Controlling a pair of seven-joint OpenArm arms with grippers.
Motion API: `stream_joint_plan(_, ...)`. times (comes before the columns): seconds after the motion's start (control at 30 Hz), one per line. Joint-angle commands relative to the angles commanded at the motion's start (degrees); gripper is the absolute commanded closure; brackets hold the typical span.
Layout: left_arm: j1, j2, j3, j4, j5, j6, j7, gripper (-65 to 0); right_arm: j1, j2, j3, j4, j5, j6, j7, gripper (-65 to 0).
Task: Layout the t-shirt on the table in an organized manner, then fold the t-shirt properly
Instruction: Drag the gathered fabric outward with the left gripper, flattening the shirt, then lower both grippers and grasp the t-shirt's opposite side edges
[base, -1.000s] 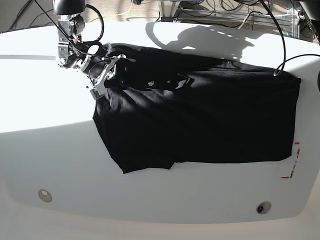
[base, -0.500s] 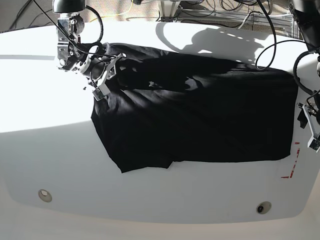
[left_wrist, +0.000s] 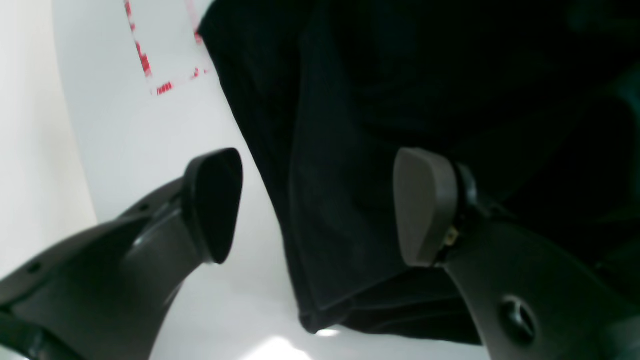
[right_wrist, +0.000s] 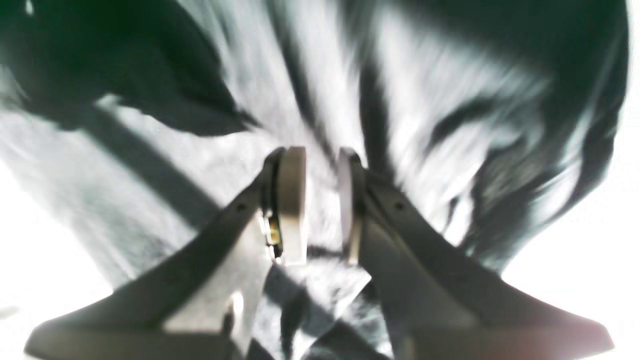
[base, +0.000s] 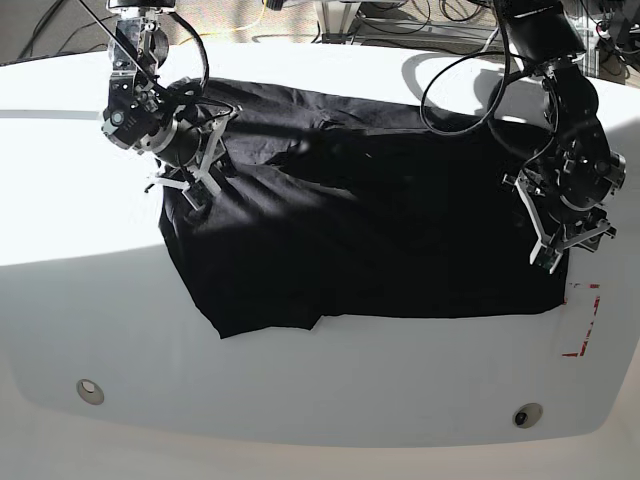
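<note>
You're in a robotics lab: loose cables (base: 470, 35) and metal frame legs (base: 340, 15) crowd the floor behind the white worktop (base: 90, 300), which carries a red dashed mark (base: 583, 320).

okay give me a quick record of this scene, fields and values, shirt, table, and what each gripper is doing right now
shirt: black t-shirt spread over the table, wrinkled, lower corner on the base view's left hanging uneven
table: white tabletop, two metal discs near the front edge
mark: red dashed rectangle, partly showing beside the shirt's edge
right gripper: nearly closed, empty just above the shirt at the base view's left side
left gripper: open, jaws straddling the shirt's edge near the red mark, not clamped
fold: not started
</note>
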Motion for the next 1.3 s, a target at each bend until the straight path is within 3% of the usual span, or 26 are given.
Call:
stream_joint_plan(0.13, -0.3, 0.5, 1.5, -1.7, 5.7, 0.0, -6.2, -44.6, 1.1, -0.1, 0.1, 1.8, 0.0, 0.0, -1.4, -11.6)
stream_joint_plan(0.33, -2.6, 0.4, 1.6, -5.9, 8.4, 0.0, -11.9, -44.6, 3.9, -0.1, 0.1, -0.6, 0.0, 0.0, -2.3, -11.6)
stream_joint_plan(0.43, -4.7, -0.2, 1.4, -8.4, 8.4, 0.0, -12.3, -44.6, 6.1, -0.2, 0.1, -3.3, 0.0, 0.0, -2.3, -11.6)
stream_joint_plan(0.6, -8.1, -3.7, 1.5, -13.7, 8.1, 0.0, -12.5, -44.6, 12.7, -1.8, 0.1, -10.6, -0.1, 0.0, -2.1, -11.6)
stream_joint_plan(0.73, -11.2, -4.0, 1.1, -16.9, 8.1, 0.0, -12.6, -44.6, 17.6, -2.2, 0.1, -16.2, -0.1, 0.0, -1.0, -11.6)
stream_joint_plan(0.93, -14.2, -4.2, -3.1, -23.6, 8.4, 0.0, -17.1, -44.6, 26.8, -2.2, 0.1, -29.1, -0.1, 0.0, 3.1, -11.6)
stream_joint_plan(1.13, -15.2, -7.3, -2.8, -33.9, 8.4, 0.0, -21.3, -44.6, 33.3, -1.1, -0.2, -42.7, -1.3, 0.0, 8.6, -11.6)
stream_joint_plan(1.3, -18.4, -7.7, -1.9, -43.0, 8.4, 0.0, -24.4, -44.6, 35.7, -1.0, -0.2, -52.6, -6.0, 0.0, 16.8, -11.7)
